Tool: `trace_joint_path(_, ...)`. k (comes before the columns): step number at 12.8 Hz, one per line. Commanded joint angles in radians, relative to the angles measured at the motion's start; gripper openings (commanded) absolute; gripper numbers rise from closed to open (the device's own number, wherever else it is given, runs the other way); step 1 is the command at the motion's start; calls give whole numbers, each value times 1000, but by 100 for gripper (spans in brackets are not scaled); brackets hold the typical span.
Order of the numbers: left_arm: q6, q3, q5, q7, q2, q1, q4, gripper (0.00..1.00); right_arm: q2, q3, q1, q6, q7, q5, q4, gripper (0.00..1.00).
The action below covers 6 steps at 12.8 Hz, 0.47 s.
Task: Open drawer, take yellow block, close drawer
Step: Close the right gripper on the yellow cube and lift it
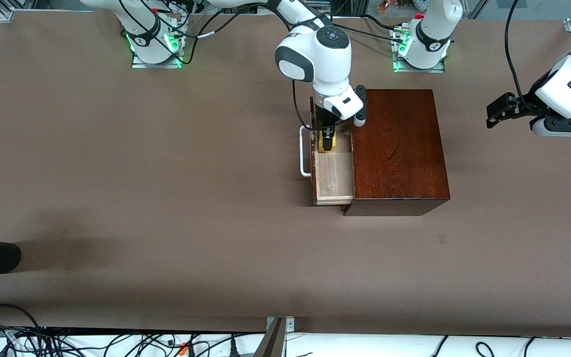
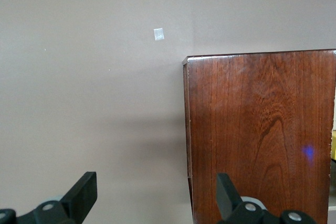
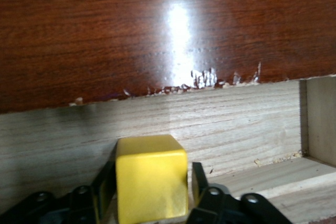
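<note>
Open drawer [image 1: 334, 173]: right gripper [image 1: 327, 140] pinches yellow block [image 3: 151, 177] by flat sides; looks light, rigid, smooth. Left gripper [image 2: 157, 195] waits open off the box's [image 1: 398, 148] end.

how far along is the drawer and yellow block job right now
Done: the drawer stands pulled out. In hand: the right gripper is down in it, fingers against the yellow block, not lifted. Left: lift it out, shut the drawer. The left gripper waits open beside the box.
</note>
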Motion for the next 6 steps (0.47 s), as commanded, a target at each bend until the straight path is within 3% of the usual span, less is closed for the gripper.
trace_joint_path(1,-19,1,-22,-1,5,-1,20,100,5,-9,7,-14,-10,-13,14,43)
trace_joint_path(2,-19,3,-22,-1,5,-1,20,100,3,-9,7,-14,-7,-12,14,22)
trace_joint_path(3,-19,1,-22,-1,5,-1,20,100,2,-9,5,-15,-7,-10,14,12)
trace_joint_path(6,-21,1,-22,-1,5,-1,20,100,-20,-10,5,-84,8,1,38,3)
